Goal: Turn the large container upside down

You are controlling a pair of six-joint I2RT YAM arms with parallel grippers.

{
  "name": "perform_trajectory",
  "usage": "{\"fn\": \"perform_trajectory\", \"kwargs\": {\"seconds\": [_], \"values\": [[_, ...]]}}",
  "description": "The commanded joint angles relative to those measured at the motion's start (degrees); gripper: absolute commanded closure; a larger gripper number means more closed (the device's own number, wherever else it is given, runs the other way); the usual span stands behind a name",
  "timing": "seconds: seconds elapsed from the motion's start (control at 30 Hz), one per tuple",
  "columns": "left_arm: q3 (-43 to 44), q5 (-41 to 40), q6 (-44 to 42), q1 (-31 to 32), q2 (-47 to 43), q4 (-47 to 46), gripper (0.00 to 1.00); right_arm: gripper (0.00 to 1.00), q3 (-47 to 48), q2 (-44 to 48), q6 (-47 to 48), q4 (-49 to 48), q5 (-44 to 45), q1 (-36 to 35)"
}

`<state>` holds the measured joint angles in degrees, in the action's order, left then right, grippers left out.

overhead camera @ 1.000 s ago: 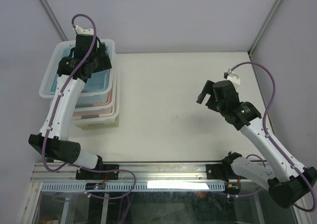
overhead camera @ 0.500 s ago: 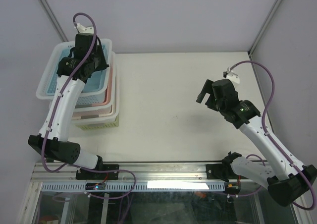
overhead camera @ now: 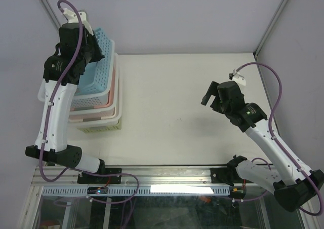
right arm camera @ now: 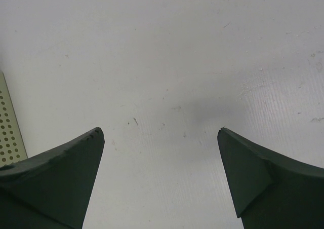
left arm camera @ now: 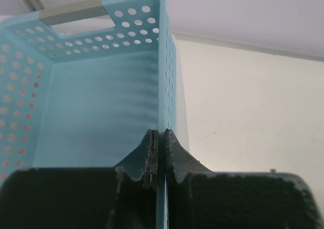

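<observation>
The large container (overhead camera: 95, 64) stood tipped up at the far left of the table (overhead camera: 177, 92).
The left claw (left arm camera: 157, 138) was pinched tight on its thin side wall. The container looked pale blue here, and it leaned steeply over the stack of baskets (overhead camera: 98, 118) near the table's left edge. A broad stretch of white table separated the stack's right edge from the right claw (right arm camera: 159, 131), which hung above the table with fingers wide apart.

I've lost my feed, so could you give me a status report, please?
Left fingers shut on light blue basket wall, basket tilted up. Right fingers open over table. Large light blue container tipped up on stack, not flipped.
</observation>
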<state>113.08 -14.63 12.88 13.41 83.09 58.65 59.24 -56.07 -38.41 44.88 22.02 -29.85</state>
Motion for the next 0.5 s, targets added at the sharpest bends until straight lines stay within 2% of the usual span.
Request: {"fn": "perform_trajectory", "kwargs": {"seconds": [0.0,0.47], "values": [[5.8,3.2,-2.4,-0.3,-2.4,-4.8,1.00,0.01,1.7,1.4,-1.2,-1.2,0.9,0.3],[17.4,5.0,-4.4,-0.3,0.6,-9.3,1.00,0.01,1.3,2.6,-1.7,-0.9,1.1,0.2]]}}
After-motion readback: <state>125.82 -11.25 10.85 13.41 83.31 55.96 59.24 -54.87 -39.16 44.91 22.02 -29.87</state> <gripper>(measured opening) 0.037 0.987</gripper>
